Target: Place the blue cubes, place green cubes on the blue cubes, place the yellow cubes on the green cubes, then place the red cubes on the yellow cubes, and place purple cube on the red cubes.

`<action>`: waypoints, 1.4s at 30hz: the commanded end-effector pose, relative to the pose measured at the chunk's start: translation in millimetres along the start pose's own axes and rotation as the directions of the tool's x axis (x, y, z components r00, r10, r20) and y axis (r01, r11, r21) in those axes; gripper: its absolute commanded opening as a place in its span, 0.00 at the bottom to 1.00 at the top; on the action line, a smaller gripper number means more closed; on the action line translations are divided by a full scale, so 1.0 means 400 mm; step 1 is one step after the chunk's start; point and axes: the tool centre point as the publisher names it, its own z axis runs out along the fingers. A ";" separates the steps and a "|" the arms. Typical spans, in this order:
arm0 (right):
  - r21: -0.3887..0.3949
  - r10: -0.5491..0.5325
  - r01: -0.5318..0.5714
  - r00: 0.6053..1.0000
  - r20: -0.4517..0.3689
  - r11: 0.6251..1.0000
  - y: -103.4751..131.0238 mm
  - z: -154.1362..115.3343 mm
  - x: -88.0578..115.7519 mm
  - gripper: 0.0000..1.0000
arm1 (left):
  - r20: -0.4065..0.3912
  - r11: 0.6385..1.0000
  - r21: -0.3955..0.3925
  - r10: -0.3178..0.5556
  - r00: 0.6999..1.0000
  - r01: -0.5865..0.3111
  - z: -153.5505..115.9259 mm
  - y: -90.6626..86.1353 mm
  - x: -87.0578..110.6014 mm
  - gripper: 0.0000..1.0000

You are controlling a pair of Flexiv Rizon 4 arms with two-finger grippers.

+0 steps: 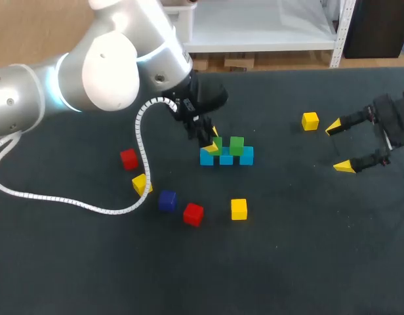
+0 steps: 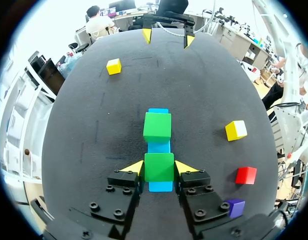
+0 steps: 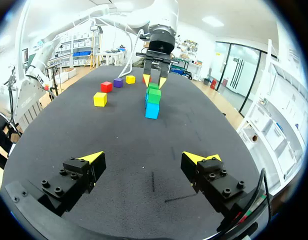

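Three blue cubes (image 1: 226, 159) form a row in the middle of the table. One green cube (image 1: 237, 145) sits on the row's right part. My left gripper (image 1: 212, 140) is shut on a second green cube (image 2: 159, 166), held level with the first over the row's left part (image 2: 160, 186). Whether it rests on the blue I cannot tell. The seated green cube (image 2: 157, 127) lies just ahead of the left fingers. My right gripper (image 1: 339, 146) stands open and empty at the right; in its own view (image 3: 149, 160) the stack (image 3: 152, 102) is far ahead.
Loose cubes lie around: yellow ones (image 1: 310, 121) (image 1: 239, 209) (image 1: 141, 184), red ones (image 1: 128, 158) (image 1: 193, 214) and a purple one (image 1: 167, 201). The left arm's white cable (image 1: 140, 141) loops over the table's left part.
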 end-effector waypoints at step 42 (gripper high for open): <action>0.000 -0.001 0.001 1.000 0.003 1.000 -0.001 0.000 0.001 1.00 | -0.003 1.000 0.004 -0.005 1.000 0.005 -0.008 0.000 -0.003 1.00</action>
